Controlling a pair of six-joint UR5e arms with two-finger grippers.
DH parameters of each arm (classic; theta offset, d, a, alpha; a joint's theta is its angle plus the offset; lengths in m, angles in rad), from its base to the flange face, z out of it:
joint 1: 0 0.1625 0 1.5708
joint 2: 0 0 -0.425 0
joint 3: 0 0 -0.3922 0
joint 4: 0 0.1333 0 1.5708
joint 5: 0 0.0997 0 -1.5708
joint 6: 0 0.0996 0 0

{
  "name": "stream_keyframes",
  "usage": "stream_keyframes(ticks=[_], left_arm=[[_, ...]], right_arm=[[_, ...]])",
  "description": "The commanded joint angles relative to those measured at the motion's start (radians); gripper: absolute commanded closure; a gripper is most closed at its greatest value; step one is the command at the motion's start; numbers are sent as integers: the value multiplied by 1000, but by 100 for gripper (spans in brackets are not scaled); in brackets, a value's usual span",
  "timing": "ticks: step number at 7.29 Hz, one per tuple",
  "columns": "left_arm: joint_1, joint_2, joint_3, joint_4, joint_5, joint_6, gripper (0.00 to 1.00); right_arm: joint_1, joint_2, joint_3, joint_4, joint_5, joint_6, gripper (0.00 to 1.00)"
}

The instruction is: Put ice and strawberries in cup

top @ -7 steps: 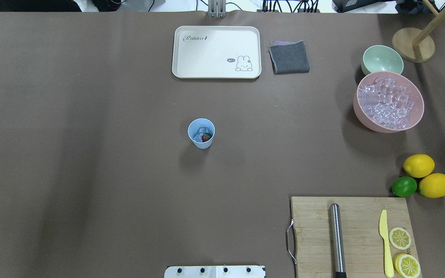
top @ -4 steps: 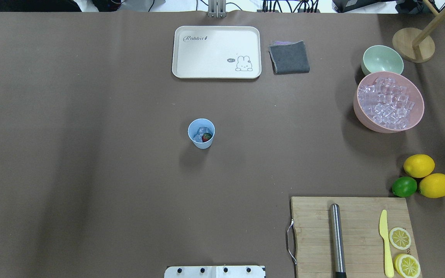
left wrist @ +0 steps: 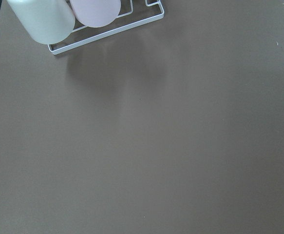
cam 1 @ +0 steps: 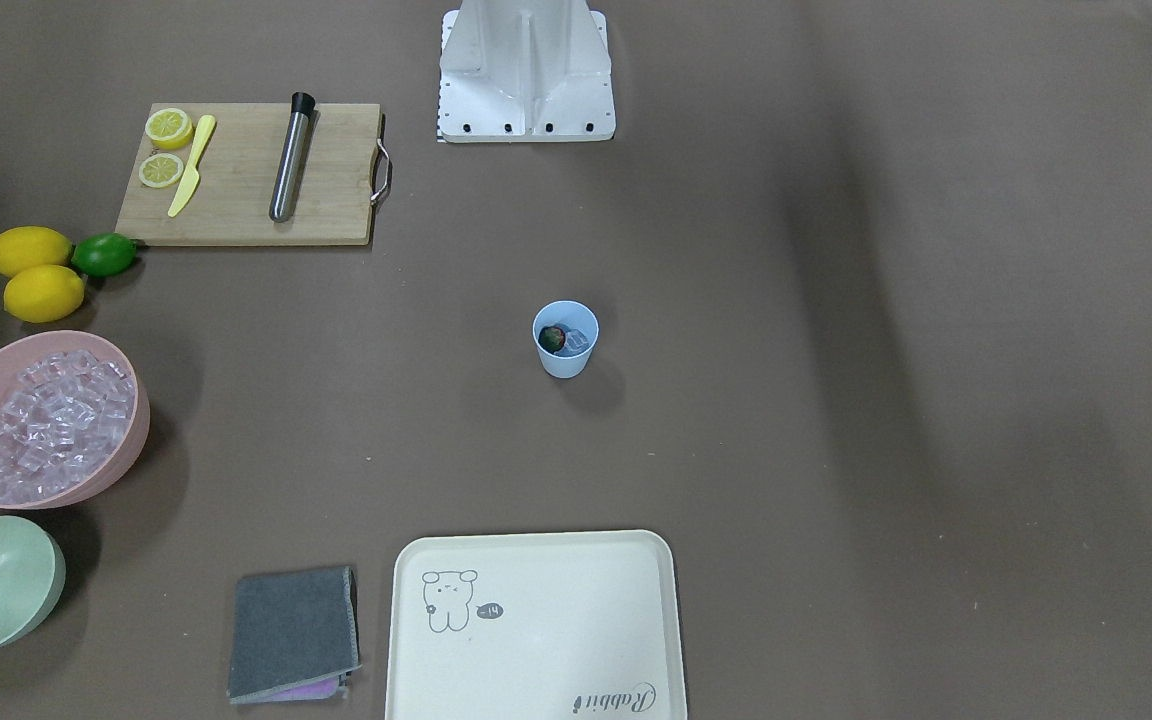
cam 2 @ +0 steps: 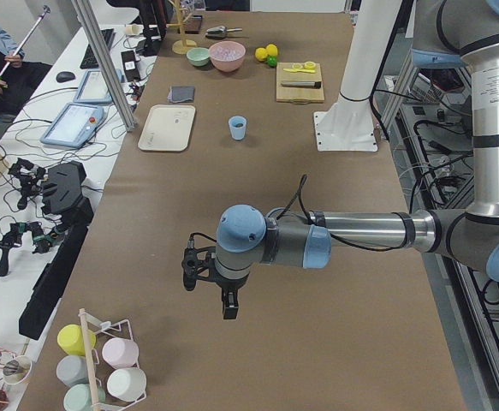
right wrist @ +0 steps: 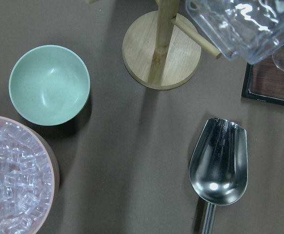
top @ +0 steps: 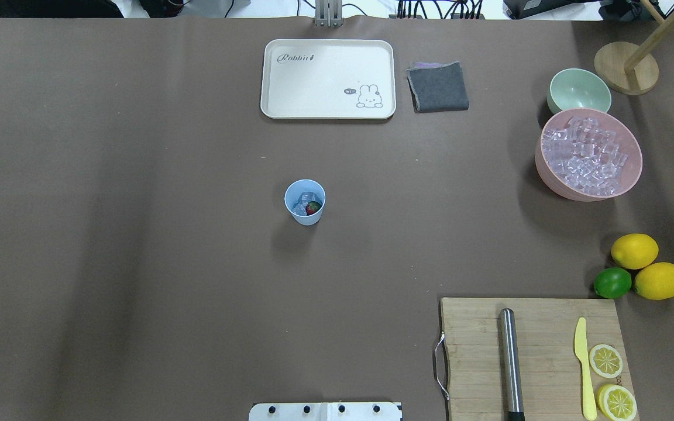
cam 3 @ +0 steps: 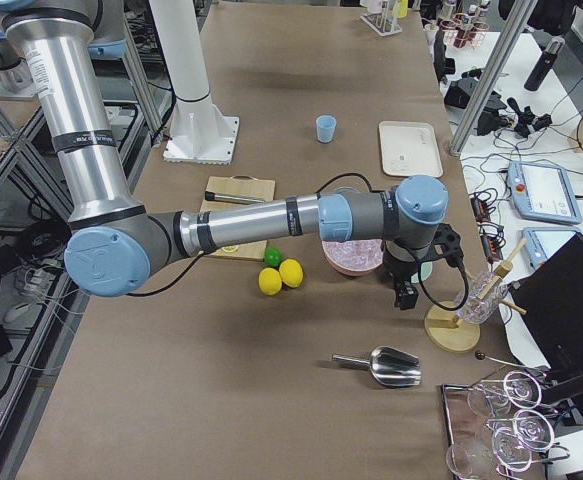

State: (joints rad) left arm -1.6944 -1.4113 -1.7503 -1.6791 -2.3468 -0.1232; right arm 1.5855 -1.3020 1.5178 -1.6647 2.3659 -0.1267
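The light blue cup (top: 306,218) stands upright near the table's middle, also in the front view (cam 1: 566,364). Inside it lie the red strawberry (top: 313,207) and a few clear ice cubes (top: 301,202). More ice (top: 586,155) fills the pink bowl (top: 544,175) at the right. My left gripper (cam 2: 208,287) hangs over bare table far from the cup, seen only in the left side view; I cannot tell if it is open. My right gripper (cam 3: 403,290) hangs beside the pink bowl (cam 3: 349,262), seen only in the right side view; I cannot tell its state.
A cream tray (top: 327,79) and grey cloth (top: 437,86) lie at the back. A pale green bowl (top: 578,90), wooden stand (top: 626,67), metal scoop (right wrist: 218,162), lemons and a lime (top: 612,282), and a cutting board (top: 477,356) stand at the right. A cup rack (cam 2: 103,360) is at the far left.
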Motion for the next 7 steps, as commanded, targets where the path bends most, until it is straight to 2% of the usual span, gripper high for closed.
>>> stream_keyframes(ticks=[1, 3, 7], left_arm=[[-2, 20, -6, -75, 8, 0, 2], [-1, 69, -2, -157, 8, -3, 2], [4, 40, 3, -157, 6, -6, 2]], right_arm=[[-1, 3, 2, 2, -2, -1, 1], [-1, 4, 27, -3, 4, 5, 1], [-1, -9, 27, -1, 6, 7, 1]])
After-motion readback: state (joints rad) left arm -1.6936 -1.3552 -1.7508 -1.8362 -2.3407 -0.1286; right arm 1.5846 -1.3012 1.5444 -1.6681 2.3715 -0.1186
